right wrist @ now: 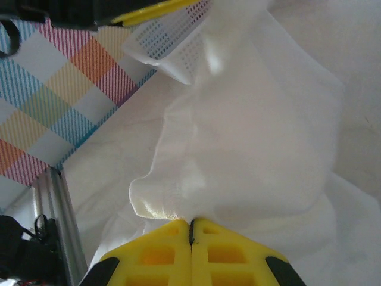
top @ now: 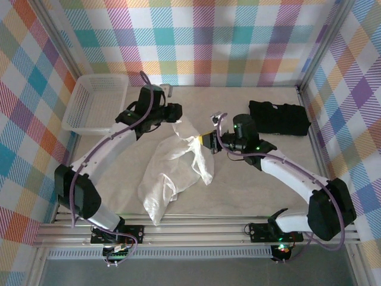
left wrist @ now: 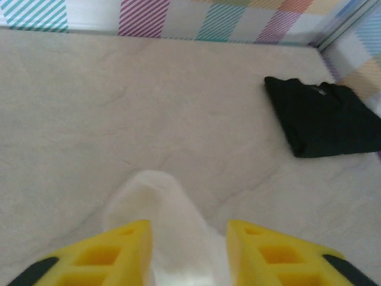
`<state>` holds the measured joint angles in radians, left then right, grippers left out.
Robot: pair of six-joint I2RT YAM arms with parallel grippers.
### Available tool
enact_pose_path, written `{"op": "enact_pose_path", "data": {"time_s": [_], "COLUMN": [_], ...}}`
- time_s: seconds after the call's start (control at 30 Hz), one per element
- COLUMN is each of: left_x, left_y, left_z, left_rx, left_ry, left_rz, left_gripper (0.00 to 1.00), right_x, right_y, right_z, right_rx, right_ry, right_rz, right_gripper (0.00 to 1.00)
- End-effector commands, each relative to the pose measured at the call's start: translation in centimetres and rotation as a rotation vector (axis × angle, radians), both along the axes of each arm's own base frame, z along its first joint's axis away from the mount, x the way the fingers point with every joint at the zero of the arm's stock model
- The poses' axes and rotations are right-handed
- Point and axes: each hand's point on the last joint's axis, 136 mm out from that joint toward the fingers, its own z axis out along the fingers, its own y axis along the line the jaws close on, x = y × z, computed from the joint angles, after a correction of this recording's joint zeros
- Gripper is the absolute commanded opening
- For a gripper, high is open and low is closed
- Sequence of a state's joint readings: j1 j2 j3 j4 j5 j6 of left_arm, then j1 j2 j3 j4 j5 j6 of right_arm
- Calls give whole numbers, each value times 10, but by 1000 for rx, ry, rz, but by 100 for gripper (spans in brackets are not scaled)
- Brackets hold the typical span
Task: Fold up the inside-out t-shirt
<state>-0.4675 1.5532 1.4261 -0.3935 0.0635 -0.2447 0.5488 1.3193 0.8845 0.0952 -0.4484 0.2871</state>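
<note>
The bench (top: 250, 185) is a pale, marbled surface closed in by plaid walls (top: 208, 42) of many colours. The inside-out t-shirt (top: 175, 173) is the biggest thing on it. It sits near the middle of the bench, between the two arms. It is crumpled and bunched rather than spread flat. Its upper part is drawn up toward the grippers, and its lower part trails down toward the near edge.

The white mesh basket (top: 74, 113) stands at the far left corner, well apart from the shirt. The black folded garment (top: 278, 118) lies at the far right, also well apart.

The right gripper (top: 205, 142) is at the shirt's upper right edge. In the right wrist view, the right gripper (right wrist: 190, 223) has its yellow fingers pressed together with a fold of the white cloth (right wrist: 256, 137) pinched at their tips. The basket (right wrist: 172, 44) shows beyond the cloth.

The left gripper (top: 178, 119) is at the shirt's top end. In the left wrist view, the left gripper (left wrist: 189, 226) has its jaws parted, with a rounded hump of the cloth (left wrist: 161, 196) between them. I cannot tell whether they press on it. Bare bench (left wrist: 119, 101) and the black garment (left wrist: 324, 122) lie beyond.
</note>
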Motion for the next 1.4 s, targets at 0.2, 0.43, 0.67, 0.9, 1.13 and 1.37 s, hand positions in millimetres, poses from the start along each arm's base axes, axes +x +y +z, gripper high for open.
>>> {"op": "enact_pose_path", "data": {"time_s": [0.2, 0.43, 0.67, 0.9, 1.13, 1.37], "left_x": [-53, -102, -102, -104, -98, -94], "left_y": [39, -21, -52, -63, -68, -72], "left_z": [-8, -39, -58, -69, -72, -67], "left_rx": [-170, -300, -263, -250, -238, -246], "left_ry": [-67, -71, -39, -7, 3, -3], "left_rz": [89, -303, -432, -484, -491, -504], "left_gripper": [64, 56, 45, 41, 35, 31], "right_x": [15, 19, 21, 21, 20, 20], "right_y": [2, 8, 10, 10, 10, 10], "right_z": [4, 5, 7, 7, 8, 8], "right_rx": [162, 166, 165, 160, 160, 158], "right_ry": [155, 169, 177, 175, 171, 172], "right_rz": [19, 60, 68, 67, 70, 69], "right_gripper": [0, 0, 0, 0, 0, 0]}}
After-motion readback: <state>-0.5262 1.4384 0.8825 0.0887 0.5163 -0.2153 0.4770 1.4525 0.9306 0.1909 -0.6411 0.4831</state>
